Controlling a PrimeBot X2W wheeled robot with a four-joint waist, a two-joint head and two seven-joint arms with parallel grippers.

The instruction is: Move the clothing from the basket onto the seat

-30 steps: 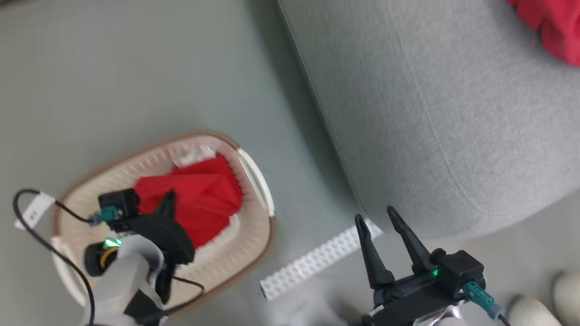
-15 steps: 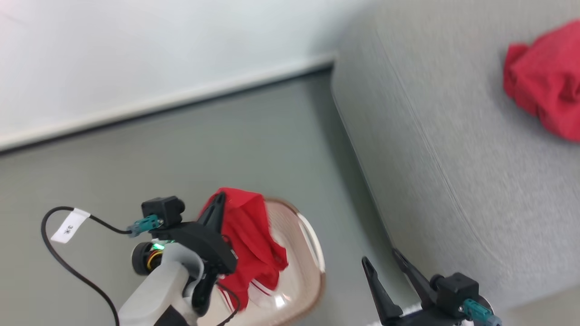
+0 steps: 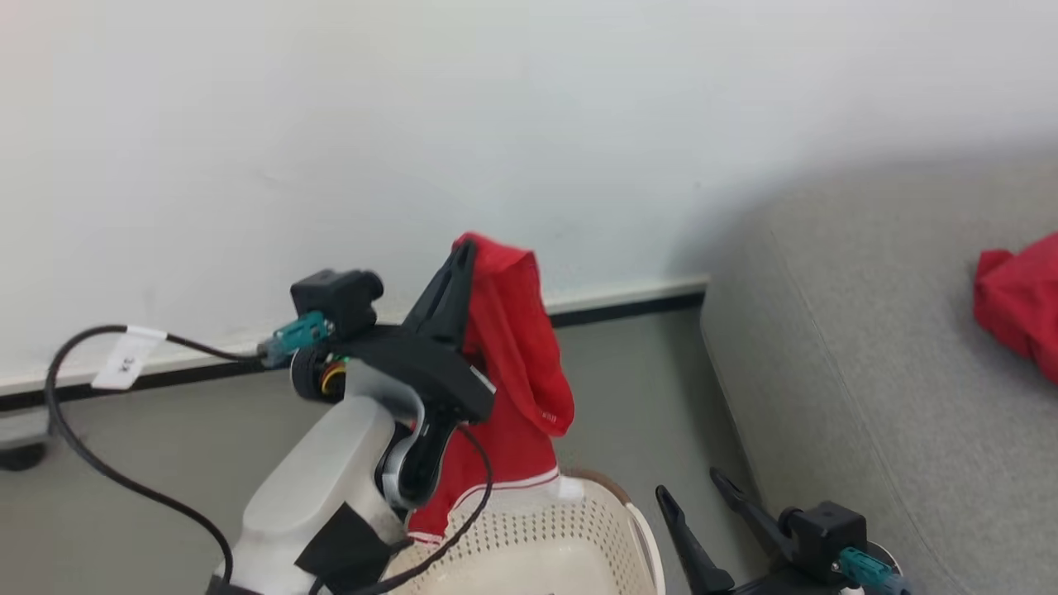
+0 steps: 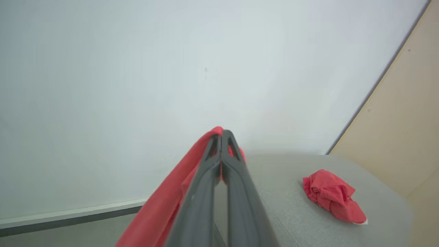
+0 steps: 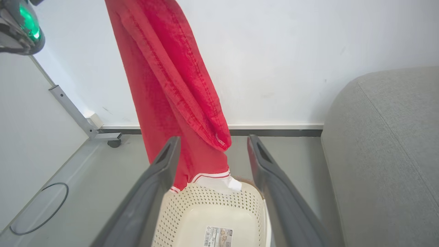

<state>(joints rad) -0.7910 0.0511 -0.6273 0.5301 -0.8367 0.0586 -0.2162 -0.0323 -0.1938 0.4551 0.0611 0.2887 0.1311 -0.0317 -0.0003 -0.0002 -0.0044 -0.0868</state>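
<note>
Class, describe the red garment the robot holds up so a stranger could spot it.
Find the cream basket beside the grey seat. Above it hangs the red garment, pinched in the left gripper. Unlike the crumpled red heap on the seat, it dangles long, white-trimmed hem at the rim.

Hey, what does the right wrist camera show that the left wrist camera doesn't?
Right wrist view adds: the basket with its paper label, the open right gripper, and the white-trimmed end of the hanging garment by the basket's far rim. Left wrist view adds: the left gripper shut on that garment's top, a crumpled garment lying on the seat, and a beige panel. Both share: the hanging garment, the grey seat, the white wall and its baseboard.
</note>
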